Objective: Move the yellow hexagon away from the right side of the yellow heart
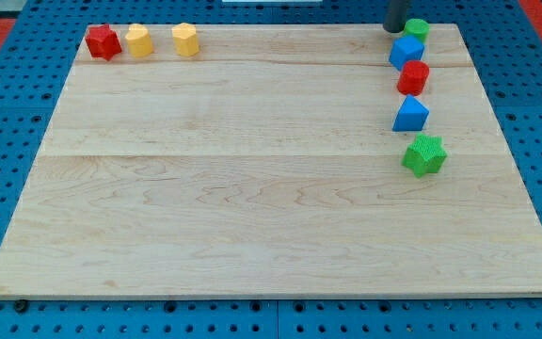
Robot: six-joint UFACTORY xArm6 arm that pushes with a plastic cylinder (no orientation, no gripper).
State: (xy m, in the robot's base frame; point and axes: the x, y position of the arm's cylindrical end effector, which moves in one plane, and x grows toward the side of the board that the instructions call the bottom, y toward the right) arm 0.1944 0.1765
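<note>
The bench [252, 188] fills my view, a pale wooden board. I have no gripper to clench or release, only the rod, and my tip [395, 29] sits at the view's top right, just left of the green round block [417, 28]. Below it run the blue cube [406, 51], red block [413, 77], blue triangle [410, 114] and green star [424, 154]. Top left: red star [103, 41], yellow heart [138, 40], then, slightly apart on its right, the yellow hexagon [185, 40].
</note>
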